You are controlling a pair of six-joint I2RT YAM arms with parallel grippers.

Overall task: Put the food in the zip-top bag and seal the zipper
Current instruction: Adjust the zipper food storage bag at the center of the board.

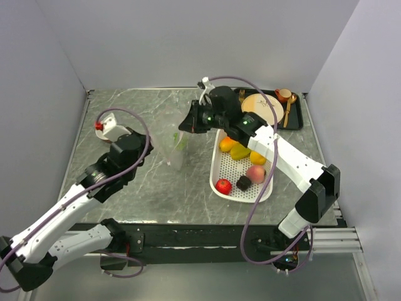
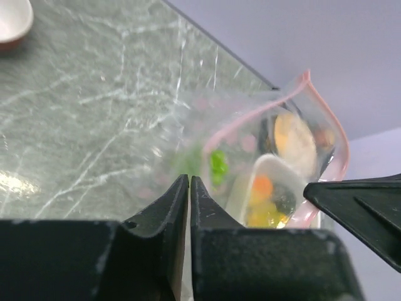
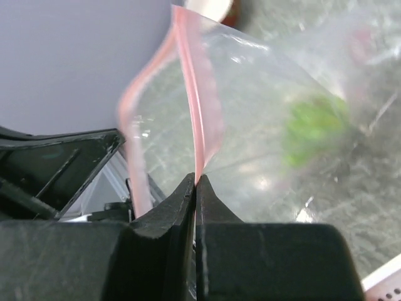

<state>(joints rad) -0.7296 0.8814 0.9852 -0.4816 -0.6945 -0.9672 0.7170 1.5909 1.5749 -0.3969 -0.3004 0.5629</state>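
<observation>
Clear crinkly plastic bag (image 1: 175,150) is hanging beside white perforated basket (image 1: 215,168).
Right gripper (image 3: 195,179) is clamping the pale pink zipper strip (image 3: 190,81); left gripper (image 2: 189,179) is shut on nothing beside the bag.

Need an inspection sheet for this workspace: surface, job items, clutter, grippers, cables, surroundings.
Surface: grey marbled table.
Job's things: zip-top bag held upright, zipper open, grapes inside; other fruits in white basket.
Clutter: black tray with plate, cup, spoon; small bowl at left.
Grippers: left gripper jaws shut on nothing; right gripper jaws shut on zipper.
Cables: purple cables loop over both arms.
Surroundings: plain grey walls; nothing else seen.
</observation>
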